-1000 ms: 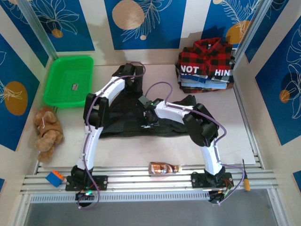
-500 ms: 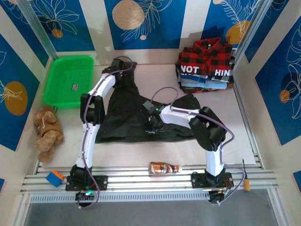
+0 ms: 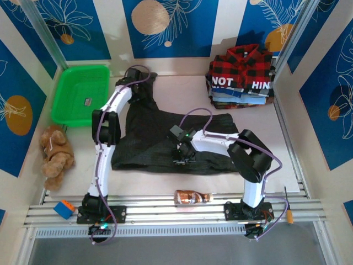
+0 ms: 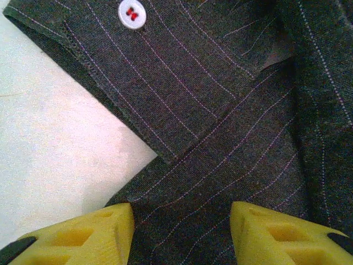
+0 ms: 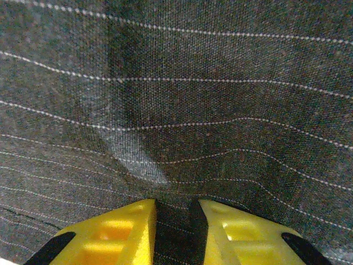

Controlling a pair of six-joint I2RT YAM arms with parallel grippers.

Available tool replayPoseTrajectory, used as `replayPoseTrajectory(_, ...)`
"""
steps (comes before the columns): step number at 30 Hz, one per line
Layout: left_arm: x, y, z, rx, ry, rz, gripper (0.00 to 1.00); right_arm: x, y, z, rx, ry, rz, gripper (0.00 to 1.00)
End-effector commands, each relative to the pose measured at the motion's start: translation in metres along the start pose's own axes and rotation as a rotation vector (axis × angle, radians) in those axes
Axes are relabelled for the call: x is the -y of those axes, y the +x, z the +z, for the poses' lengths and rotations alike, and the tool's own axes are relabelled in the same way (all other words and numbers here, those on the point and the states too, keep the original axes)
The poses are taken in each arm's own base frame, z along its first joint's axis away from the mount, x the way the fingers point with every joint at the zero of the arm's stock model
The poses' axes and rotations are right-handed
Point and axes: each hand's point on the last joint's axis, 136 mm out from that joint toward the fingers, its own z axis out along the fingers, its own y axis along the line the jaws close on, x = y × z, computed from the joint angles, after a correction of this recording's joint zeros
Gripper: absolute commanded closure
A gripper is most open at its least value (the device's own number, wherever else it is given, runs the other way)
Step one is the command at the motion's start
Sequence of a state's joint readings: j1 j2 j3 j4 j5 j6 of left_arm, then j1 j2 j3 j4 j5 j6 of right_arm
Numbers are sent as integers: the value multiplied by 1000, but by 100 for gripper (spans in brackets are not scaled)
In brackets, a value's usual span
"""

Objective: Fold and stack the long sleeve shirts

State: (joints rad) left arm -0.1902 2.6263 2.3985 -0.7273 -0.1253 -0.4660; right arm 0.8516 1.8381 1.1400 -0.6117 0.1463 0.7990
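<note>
- The dark shirt lies spread across the middle of the surface. The plaid shirt is stacked at the far right corner.
- The right gripper is partly open on the dark shirt. If only the top layer is caught, a pull could drag that layer alone and leave creases underneath.
- The left gripper is released, its fingers wide apart just above the cloth near a white button. With nothing held at this far end, any tug from the right could slide the whole shirt instead of tightening it.
- The near hem is close to the bottle, which could be knocked if the shirt is drawn further toward the arms.
- Compared with a second ago, the left arm has been extended toward the far left. The right gripper has been brought nearer the arm bases, and the shirt still lies spread out.
</note>
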Motion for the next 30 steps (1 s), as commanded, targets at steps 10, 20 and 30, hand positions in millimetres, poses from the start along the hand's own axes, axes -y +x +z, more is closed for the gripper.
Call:
replayPoseTrajectory(10,41,-37,-190,158,247,-3,8,24,11,-64,-12,77,3,48)
replayPoseTrajectory(20,-26,133,-245,-95,203,-100,10,136,-48,-118,130,36,264,43)
replayPoseTrajectory(30,-81,271,-221,-291,71,-181,20,223,-52,-82,119,-14,515,44)
